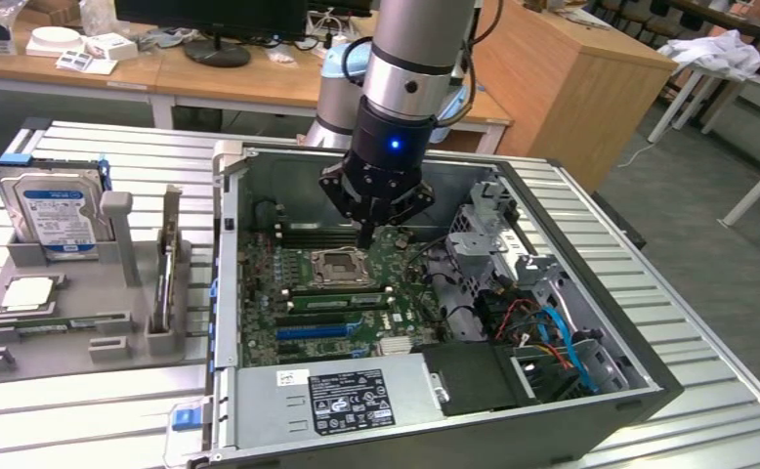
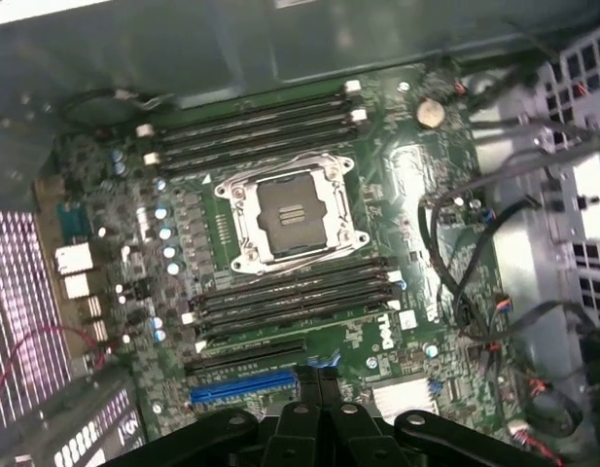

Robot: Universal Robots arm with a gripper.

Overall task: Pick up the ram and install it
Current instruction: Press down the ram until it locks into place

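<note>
Exterior view, near to far: an open case (image 1: 641,391) lies on the slatted desk (image 1: 67,420), with the power supply (image 1: 348,399) at its front edge and the motherboard (image 1: 295,293) behind it. On the exterior view's left, a grey holder (image 1: 61,332) carries a CPU chip (image 1: 28,293), a hard drive (image 1: 52,210) and, standing on edge in its slot, a ram stick (image 1: 168,264). That stick sits well apart from the gripper (image 1: 367,234).

The gripper hangs inside the case, well above the board, over the near side of the empty CPU socket (image 1: 341,266). Its fingers (image 2: 317,389) are pressed together, and nothing is seen between them in the wrist view.

Wrist view: the four slots (image 2: 251,131) beyond the socket (image 2: 292,214) and the four (image 2: 295,292) on its other side look dark. But the exterior view shows a green ram stick seated in a slot in front of the socket.
</note>
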